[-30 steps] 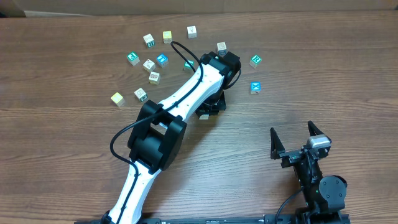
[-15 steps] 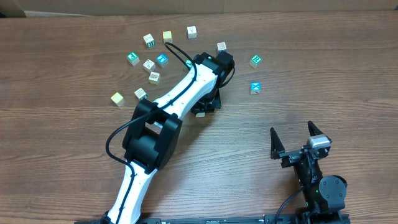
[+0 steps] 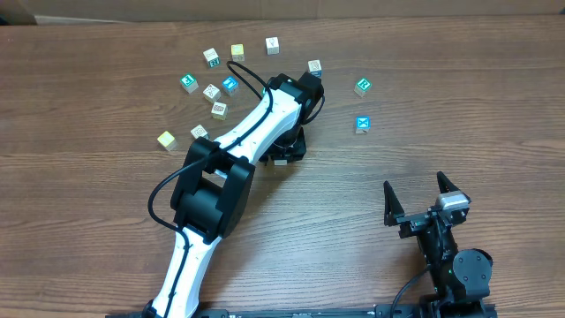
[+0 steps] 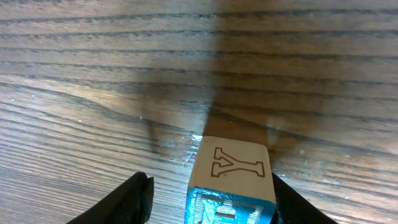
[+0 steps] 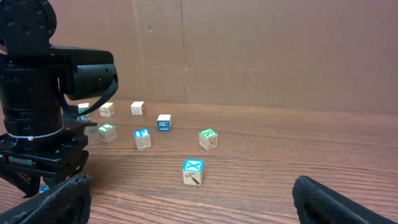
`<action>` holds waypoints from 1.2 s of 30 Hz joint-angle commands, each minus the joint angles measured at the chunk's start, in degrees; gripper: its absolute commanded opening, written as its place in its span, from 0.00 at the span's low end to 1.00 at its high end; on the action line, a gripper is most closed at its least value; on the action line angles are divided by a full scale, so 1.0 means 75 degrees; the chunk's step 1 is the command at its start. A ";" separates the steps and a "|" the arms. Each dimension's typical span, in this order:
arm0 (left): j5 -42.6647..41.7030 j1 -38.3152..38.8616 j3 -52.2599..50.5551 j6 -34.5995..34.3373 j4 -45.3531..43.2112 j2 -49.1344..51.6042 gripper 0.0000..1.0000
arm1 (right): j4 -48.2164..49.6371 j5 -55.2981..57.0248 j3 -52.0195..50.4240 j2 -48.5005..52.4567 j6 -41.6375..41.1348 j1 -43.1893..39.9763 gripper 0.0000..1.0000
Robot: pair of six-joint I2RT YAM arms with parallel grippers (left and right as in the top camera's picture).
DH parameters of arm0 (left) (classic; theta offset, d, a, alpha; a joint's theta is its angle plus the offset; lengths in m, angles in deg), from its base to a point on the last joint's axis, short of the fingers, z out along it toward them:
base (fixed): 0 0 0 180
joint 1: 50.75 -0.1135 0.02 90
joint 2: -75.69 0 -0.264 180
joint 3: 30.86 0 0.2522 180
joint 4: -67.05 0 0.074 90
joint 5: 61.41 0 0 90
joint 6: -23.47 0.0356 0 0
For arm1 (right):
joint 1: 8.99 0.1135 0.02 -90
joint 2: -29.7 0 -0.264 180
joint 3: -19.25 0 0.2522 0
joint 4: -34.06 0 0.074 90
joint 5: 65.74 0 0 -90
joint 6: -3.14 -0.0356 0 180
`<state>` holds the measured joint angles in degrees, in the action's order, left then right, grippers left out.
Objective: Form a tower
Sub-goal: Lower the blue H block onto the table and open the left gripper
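Though upright, cube (image 4: 235,171) within left gripper (image 4: 210,198)

Clearance: right free, centre blocked
Left arm (image 3: 256,128) lay across centre; loose cubes (image 3: 212,91) cluttered 11–12 o'clock; right gripper (image 3: 414,184) had bare table (image 3: 494,106) toward 1 o'clock.

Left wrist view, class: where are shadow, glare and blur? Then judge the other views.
Left wrist view: soft shadow darkens the table beyond the Y-marked cube, a small glint beside its corner, fingers of the left tool blurred. Right wrist view: fingers of the right tool blurred, loose cubes sharper. Overhead view: even light, faint shadows.
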<state>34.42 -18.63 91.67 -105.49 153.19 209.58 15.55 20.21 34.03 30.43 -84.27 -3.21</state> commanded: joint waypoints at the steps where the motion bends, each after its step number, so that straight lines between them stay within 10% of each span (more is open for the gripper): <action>1: 0.0073 -0.0029 -0.0055 0.0029 -0.0006 0.0085 0.46 | 0.0020 0.0044 -0.0076 -0.0070 0.0009 0.0050 1.00; 13: 0.0038 -0.0009 -0.0055 0.0029 -0.0058 0.0085 0.30 | 0.0023 0.0044 -0.0076 -0.0070 0.0009 0.0050 1.00; 36: 0.0009 -0.0020 -0.0055 0.0058 -0.0119 0.0087 0.80 | 0.0020 0.0044 -0.0076 -0.0070 0.0009 0.0050 1.00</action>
<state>34.42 -18.61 91.67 -105.31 152.34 209.58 15.52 20.18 34.03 30.43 -84.27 -3.23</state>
